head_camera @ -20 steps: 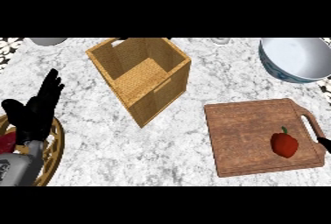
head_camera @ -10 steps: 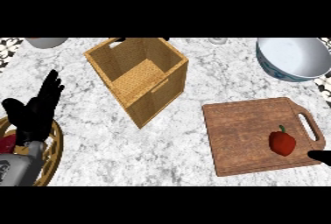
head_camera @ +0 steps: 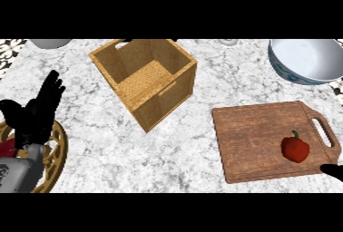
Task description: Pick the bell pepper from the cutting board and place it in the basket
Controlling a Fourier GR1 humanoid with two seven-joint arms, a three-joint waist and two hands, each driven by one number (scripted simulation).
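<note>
A red bell pepper (head_camera: 295, 148) with a green stem lies on the right part of the wooden cutting board (head_camera: 258, 136), near the board's handle slot. The woven basket (head_camera: 144, 79) stands open and square at the upper middle of the counter. Only a black tip of my right hand (head_camera: 333, 171) shows at the lower right edge, just below and right of the pepper, not touching it. At the left edge my left hand (head_camera: 36, 115) rests open, fingers up, holding nothing.
A large white bowl with a blue rim (head_camera: 311, 61) sits at the upper right, behind the board. A round wicker tray (head_camera: 57, 156) lies under my left forearm at the lower left. Marble counter stretches between basket and board.
My right hand has slipped lower. The view has shifted slightly. The pepper, the board and my left hand have not moved.
</note>
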